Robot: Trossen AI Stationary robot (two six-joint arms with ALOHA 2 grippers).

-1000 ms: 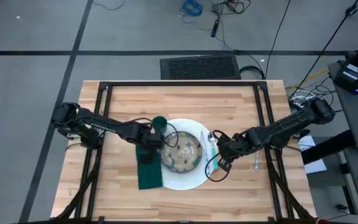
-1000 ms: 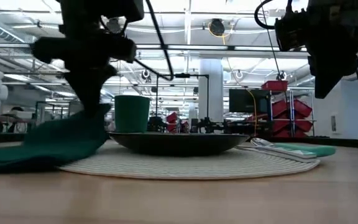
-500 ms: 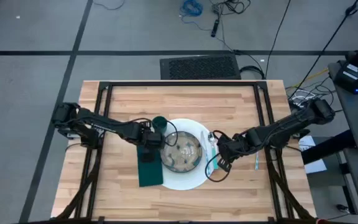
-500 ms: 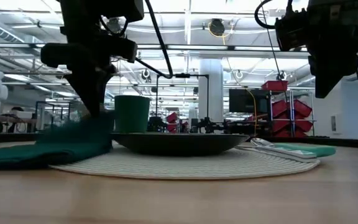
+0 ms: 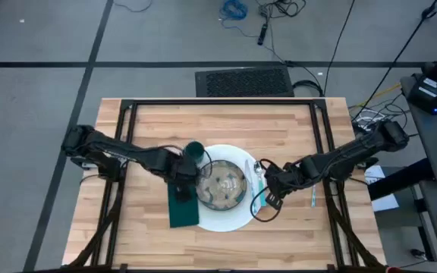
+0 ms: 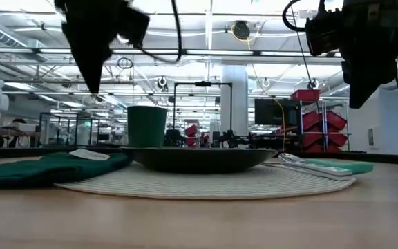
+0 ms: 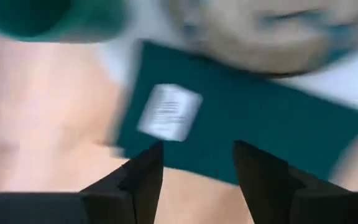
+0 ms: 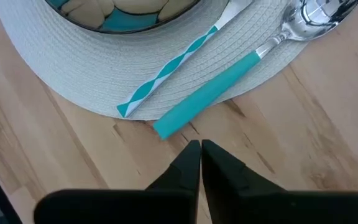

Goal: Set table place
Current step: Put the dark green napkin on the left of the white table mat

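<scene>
Two dark arms reach in over the table, a light wood top that fills the middle of the high view. Nearest in the low view, a round white woven placemat lies on the wood with a dark plate on it. A teal napkin lies folded along the mat's left edge, overlapping it slightly, a white label on its upper face. The left gripper hangs just above that napkin, fingers spread and empty. On the mat's right side lie a teal-handled spoon and a striped utensil. The right gripper hovers beside them, fingers pressed together on nothing. Farther back, a green cup stands behind the plate.
</scene>
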